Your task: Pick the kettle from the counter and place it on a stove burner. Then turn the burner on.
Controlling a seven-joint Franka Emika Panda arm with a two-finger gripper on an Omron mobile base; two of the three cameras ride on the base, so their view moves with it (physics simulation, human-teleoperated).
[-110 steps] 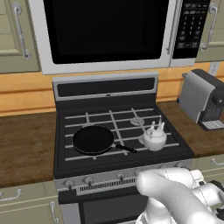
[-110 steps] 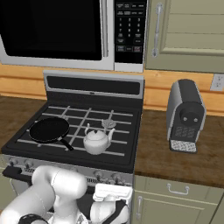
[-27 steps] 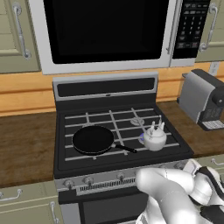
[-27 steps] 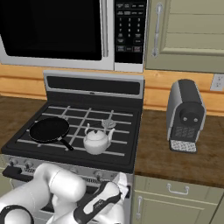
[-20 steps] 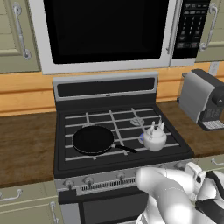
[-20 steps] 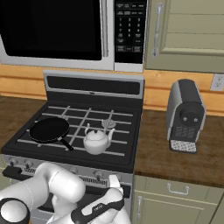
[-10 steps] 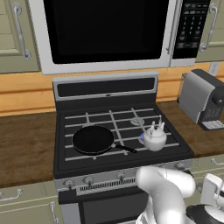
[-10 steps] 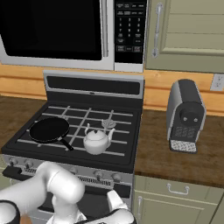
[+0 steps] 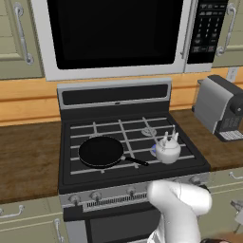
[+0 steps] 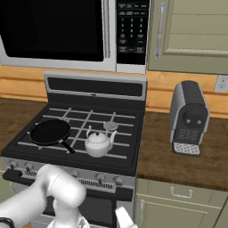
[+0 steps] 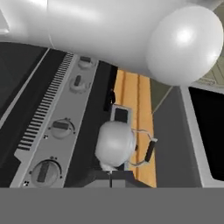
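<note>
**Kettle's sitting on the stove, hand is tucked way down low**

From my seat, here's how things look. The kettle [image 9: 167, 149] is parked on the black stove [image 9: 85, 176], on the front right part of the grates, with its looped handle standing upright. In the right base view its spout points toward the frying pan [image 10: 50, 132], which sits on the front left of the stove with its handle sticking out toward the kettle; the two are near each other but not touching. Just behind the kettle there's a stove burner [image 10: 111, 126], the silvery disc under the grate bars. I can't make out the burner directly under the kettle, since the kettle covers it.

The dark wood counter [image 9: 26, 161] runs on both sides of the stove, and the grey coffee machine [image 10: 189, 117] stands on the right stretch, well apart from the kettle. The microwave [image 9: 114, 33] hangs above the stove.

The gripper [image 11: 110, 179] is down low in front of the range. In the hand view its dark tips sit pressed together at the bottom edge, fully closed with nothing between them. That view is rolled sideways and looks along the silver knob strip [image 11: 57, 131].
</note>
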